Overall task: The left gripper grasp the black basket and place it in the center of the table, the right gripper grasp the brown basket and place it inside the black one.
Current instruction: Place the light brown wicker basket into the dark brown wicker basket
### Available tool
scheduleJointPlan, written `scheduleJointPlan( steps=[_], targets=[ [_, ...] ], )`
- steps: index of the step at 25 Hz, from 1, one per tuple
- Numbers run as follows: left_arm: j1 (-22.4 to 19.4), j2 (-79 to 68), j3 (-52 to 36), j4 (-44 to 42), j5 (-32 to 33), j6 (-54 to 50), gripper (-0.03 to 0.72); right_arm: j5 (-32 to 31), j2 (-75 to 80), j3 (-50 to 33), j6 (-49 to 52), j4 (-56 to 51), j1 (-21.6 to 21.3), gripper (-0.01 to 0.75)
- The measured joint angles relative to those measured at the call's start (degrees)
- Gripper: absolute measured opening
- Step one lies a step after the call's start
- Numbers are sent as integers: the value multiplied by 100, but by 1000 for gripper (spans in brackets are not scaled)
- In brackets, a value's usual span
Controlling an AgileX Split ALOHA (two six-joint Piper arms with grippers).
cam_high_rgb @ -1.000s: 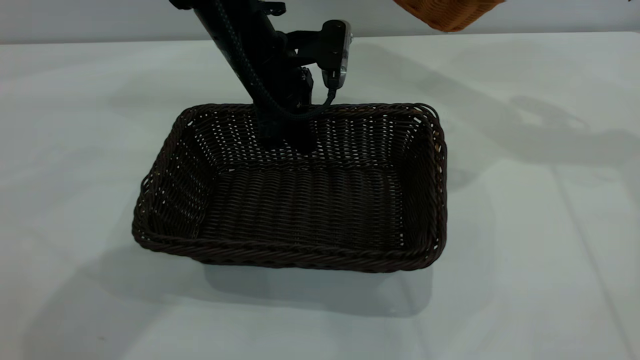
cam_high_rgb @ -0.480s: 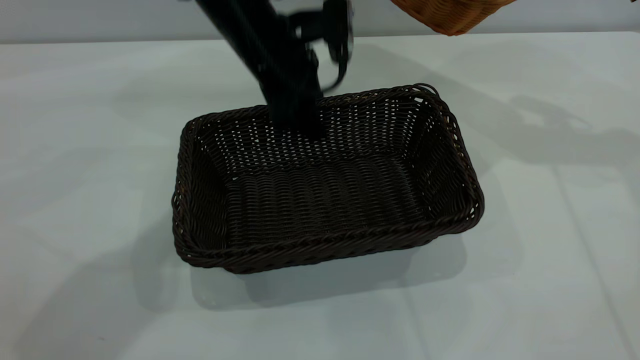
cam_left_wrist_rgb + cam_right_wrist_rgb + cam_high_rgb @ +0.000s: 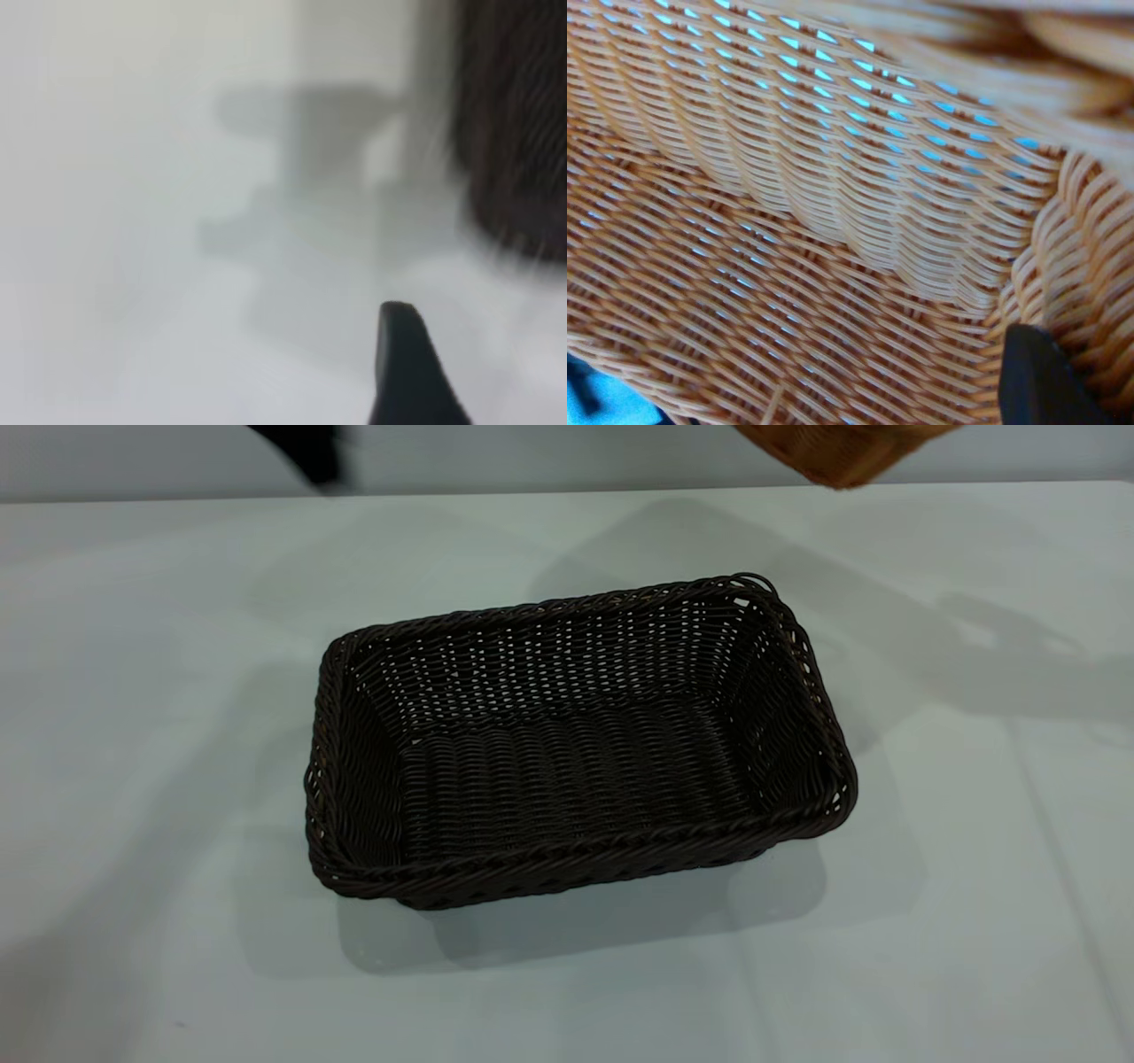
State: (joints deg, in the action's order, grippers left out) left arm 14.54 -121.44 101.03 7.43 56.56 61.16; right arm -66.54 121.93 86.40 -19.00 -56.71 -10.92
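The black basket sits flat on the white table near its middle, slightly turned, with nothing touching it. My left gripper is a dark blur at the far left edge of the table, well clear of the basket and empty. In the left wrist view only one finger shows over bare table, with the black basket off to one side. The brown basket hangs in the air at the far right, mostly out of view. It fills the right wrist view, with one finger against its rim.
Broad shadows of the arms and the lifted basket lie across the table behind and to the right of the black basket. The table's far edge meets a pale wall.
My left gripper let go of the black basket's far rim and pulled up and back to the left. The basket stayed where it settled. The brown basket drifted slightly right.
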Motion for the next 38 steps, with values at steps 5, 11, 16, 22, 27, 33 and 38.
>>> scheduleJointPlan(
  steps=[5, 11, 16, 22, 27, 33, 38],
  targets=[
    [-1190, 626, 0, 10, 44, -837, 349, -17, 0, 0, 5, 795, 427, 67],
    [-1754, 1106, 0, 744, 166, -984, 349, -102, 0, 0, -142, 2425, 1638, 67],
    [-1748, 1197, 0, 1217, 304, -984, 349, -121, 19, 0, -223, 3154, 2429, 67],
    [-1748, 1197, 0, 1846, 478, -809, 349, 68, 360, 5, 161, 3366, 2579, 67],
    [-1748, 1197, 0, 2198, 523, -625, 349, 120, 730, 36, 242, 3153, 2573, 67],
    [-1748, 1197, 0, 2368, 545, -592, 349, 129, 1031, 264, 911, 3100, 2573, 81],
    [-1748, 1197, 0, 2390, 558, -592, 349, 113, 1172, 590, 1256, 3084, 2573, 171]
  ],
)
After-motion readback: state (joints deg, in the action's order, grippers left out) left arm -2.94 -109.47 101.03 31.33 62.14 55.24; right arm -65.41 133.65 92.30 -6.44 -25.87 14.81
